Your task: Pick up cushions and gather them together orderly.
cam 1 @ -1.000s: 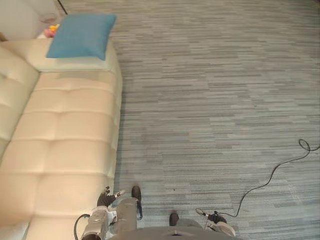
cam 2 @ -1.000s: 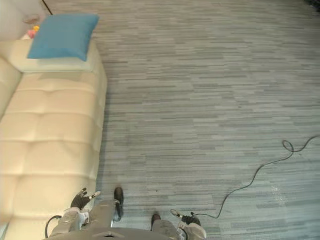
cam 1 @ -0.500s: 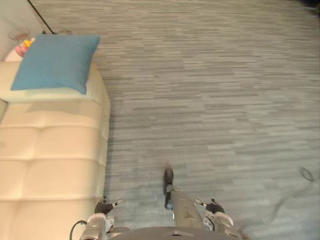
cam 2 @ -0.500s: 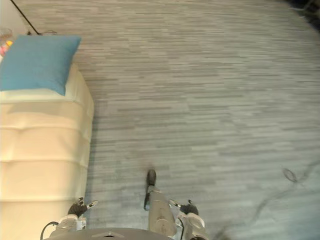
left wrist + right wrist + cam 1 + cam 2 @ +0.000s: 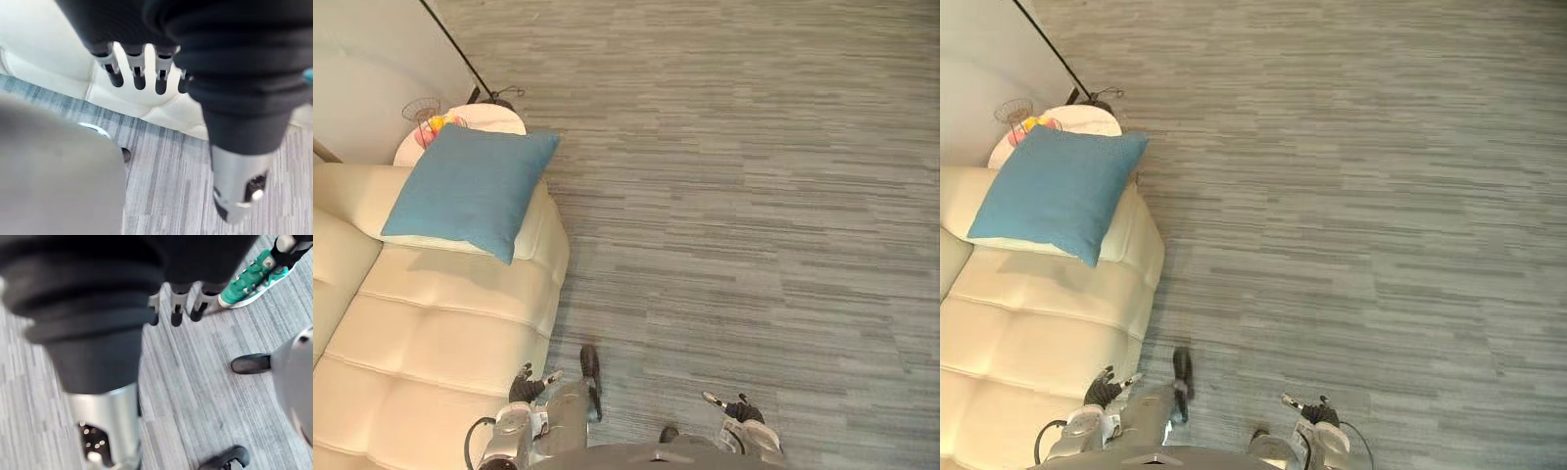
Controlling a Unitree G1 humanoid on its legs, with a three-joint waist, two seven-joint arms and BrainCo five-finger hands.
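Observation:
A blue cushion (image 5: 472,189) lies on the far end of the cream sofa (image 5: 440,343), over its armrest, also seen as the blue cushion (image 5: 1060,188). My left hand (image 5: 523,388) hangs low beside the sofa's front edge, fingers (image 5: 138,77) straight and holding nothing. My right hand (image 5: 740,411) hangs over the carpet at the lower right, its fingers (image 5: 177,311) relaxed and empty. Both hands are far from the cushion.
A small round white side table (image 5: 470,119) with a wire bowl of colourful items (image 5: 433,117) stands behind the sofa's end, by the wall. Grey striped carpet (image 5: 744,196) stretches to the right. A person's green shoe (image 5: 252,278) is near my right side.
The camera has moved: the cushion and sofa end sit lower and more central, and the side table has come into view. Both hands still hang empty.

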